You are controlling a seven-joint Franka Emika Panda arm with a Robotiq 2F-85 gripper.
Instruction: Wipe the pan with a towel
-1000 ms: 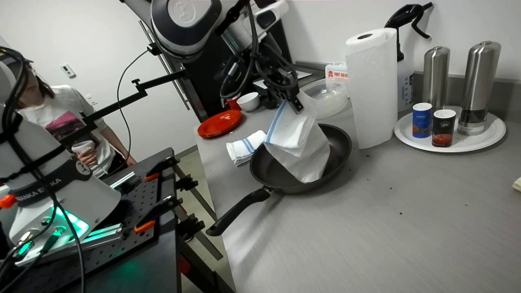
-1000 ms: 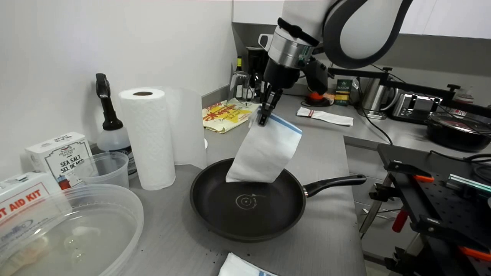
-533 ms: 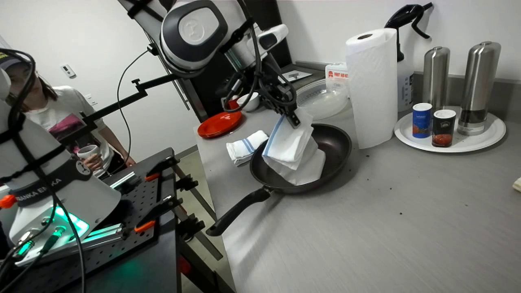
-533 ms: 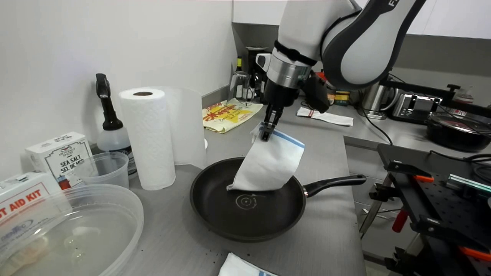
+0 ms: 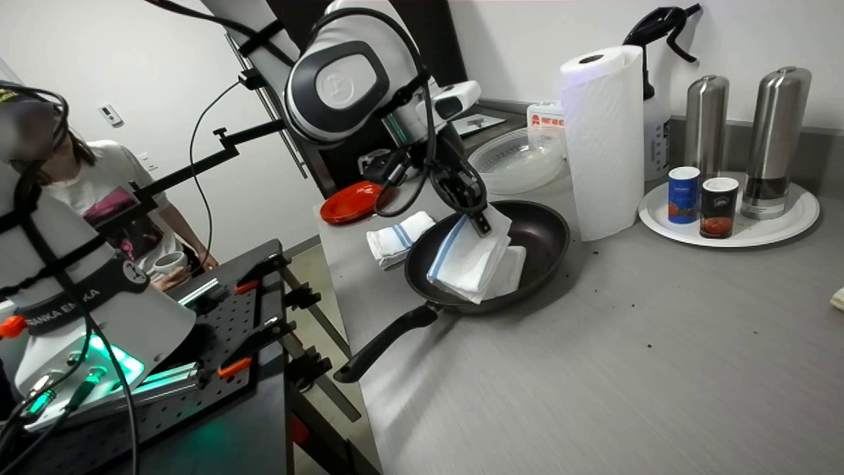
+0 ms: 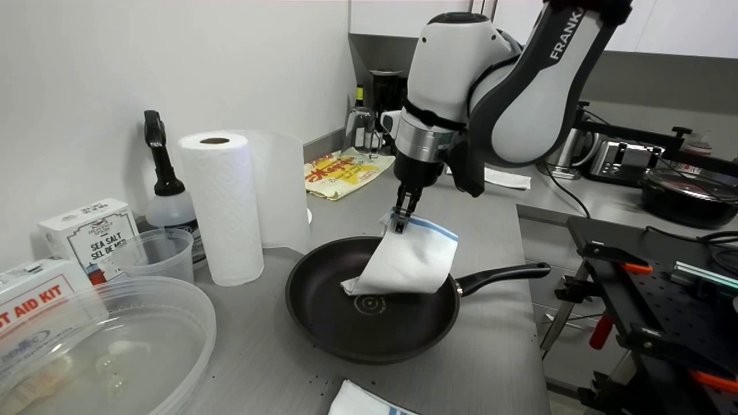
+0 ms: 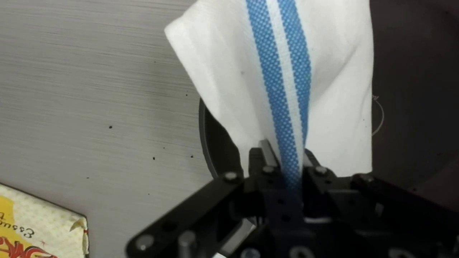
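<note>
The black pan (image 6: 357, 334) sits on the counter (image 6: 490, 351) with the lower part of the white, blue-striped towel (image 6: 412, 262) hanging down into it; the gripper (image 7: 288, 159) holds the upper edge, its jaws pinching the striped fold from both sides. In both exterior views a large clear tub (image 6: 203, 323) stands near the pan, too hazy inside to tell what it holds, and in an exterior view a smaller clear tub (image 6: 176, 262) stands just beside a box of sea salt (image 6: 92, 233). A white plate (image 5: 758, 238) carries two metal mills (image 5: 781, 125), a blue shaker (image 5: 683, 198) and a black shaker (image 5: 717, 208). A second, folded towel (image 5: 399, 239) lies just beside the pan. Compared with half a second ago, the gripper and its towel are lower, the towel's bottom edge now covers part of the ring mark (image 6: 369, 306) on the pan's floor, and the pan itself has stayed where it was
</note>
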